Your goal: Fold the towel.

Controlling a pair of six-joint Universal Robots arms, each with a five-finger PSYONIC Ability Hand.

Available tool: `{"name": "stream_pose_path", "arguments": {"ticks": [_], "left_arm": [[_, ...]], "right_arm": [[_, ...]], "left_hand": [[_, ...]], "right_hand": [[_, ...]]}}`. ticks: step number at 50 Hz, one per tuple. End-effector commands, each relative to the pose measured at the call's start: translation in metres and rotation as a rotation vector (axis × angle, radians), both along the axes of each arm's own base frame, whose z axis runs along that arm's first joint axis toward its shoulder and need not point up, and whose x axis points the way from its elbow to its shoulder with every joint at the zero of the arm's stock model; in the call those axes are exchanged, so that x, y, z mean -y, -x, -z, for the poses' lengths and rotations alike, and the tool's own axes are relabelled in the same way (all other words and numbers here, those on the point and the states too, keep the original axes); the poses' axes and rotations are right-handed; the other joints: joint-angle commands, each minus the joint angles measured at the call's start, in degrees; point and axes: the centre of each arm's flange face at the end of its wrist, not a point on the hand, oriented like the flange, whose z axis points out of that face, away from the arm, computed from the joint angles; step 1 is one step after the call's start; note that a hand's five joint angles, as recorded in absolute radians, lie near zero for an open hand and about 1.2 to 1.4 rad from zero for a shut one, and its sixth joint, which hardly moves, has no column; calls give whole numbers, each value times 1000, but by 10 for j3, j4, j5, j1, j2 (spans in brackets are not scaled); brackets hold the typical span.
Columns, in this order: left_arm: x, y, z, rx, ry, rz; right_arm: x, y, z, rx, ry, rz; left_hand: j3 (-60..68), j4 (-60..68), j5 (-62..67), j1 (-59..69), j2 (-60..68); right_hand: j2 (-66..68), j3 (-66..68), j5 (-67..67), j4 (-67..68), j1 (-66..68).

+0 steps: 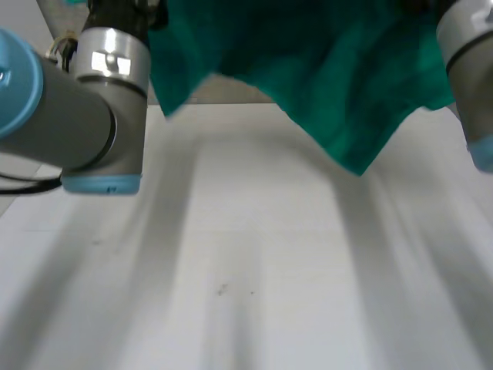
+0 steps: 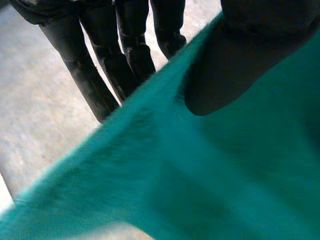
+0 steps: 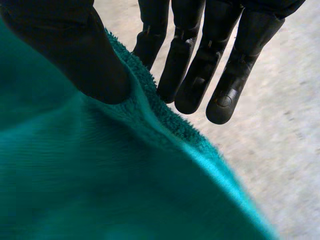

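Holding the towel [image 1: 339,100] up, hanging clear above the table [image 1: 254,293], seemingly spreading it before the fold. Pinching its edge with the left hand [image 2: 240,60] and the right hand [image 3: 70,50], each thumb clamping cloth against straight fingers. Next, probably lowering it flat onto the table.

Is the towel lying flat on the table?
No, the towel hangs in the air above the table, its corners dangling.

Fuzzy terry-cloth towel [image 3: 125,190], smooth matt white table [image 1: 254,293], matt black plastic-looking right hand [image 3: 75,50].
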Motion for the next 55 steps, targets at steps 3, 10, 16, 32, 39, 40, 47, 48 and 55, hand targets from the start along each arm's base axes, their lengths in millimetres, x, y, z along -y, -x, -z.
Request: {"name": "stream_pose_path", "arguments": {"ticks": [3, 10, 16, 32, 39, 40, 47, 48, 55], "left_arm": [[-21, -34, 88, 172, -302, -38], [-52, -57, 162, 296, -513, -46], [-60, -60, 210, 371, -646, -43], [-40, -79, 198, 329, -632, -119], [-36, -83, 196, 320, -631, -132], [-35, -83, 196, 319, -630, -135], [-34, -83, 195, 309, -631, -132], [-34, -83, 195, 305, -632, -131], [-33, -85, 196, 289, -642, -132]], "right_arm": [[-49, 5, 111, -245, -527, -85], [-69, 14, 161, -326, -741, -103], [-64, 9, 213, -310, -778, -168], [-15, 80, 223, 30, -898, 17], [-18, 99, 229, 74, -935, -3], [-19, 100, 231, 76, -940, -5], [-21, 100, 239, 76, -950, -20], [-21, 100, 242, 73, -958, -21], [-28, 99, 257, 48, -970, -30]], "left_hand": [[116, 116, 137, 142, 113], [116, 116, 137, 142, 113], [116, 116, 137, 142, 113], [116, 116, 137, 142, 113], [116, 116, 137, 142, 113], [116, 116, 137, 142, 113], [116, 116, 137, 142, 113], [116, 116, 137, 142, 113], [116, 116, 137, 142, 113]], "right_hand": [[123, 122, 143, 118, 249], [123, 122, 143, 118, 249], [123, 122, 143, 118, 249], [-396, -397, -376, -401, -271], [-397, -399, -377, -403, -272], [-397, -399, -377, -403, -272], [-391, -392, -371, -396, -266], [-389, -390, -369, -395, -264], [-337, -338, -317, -343, -212]]}}
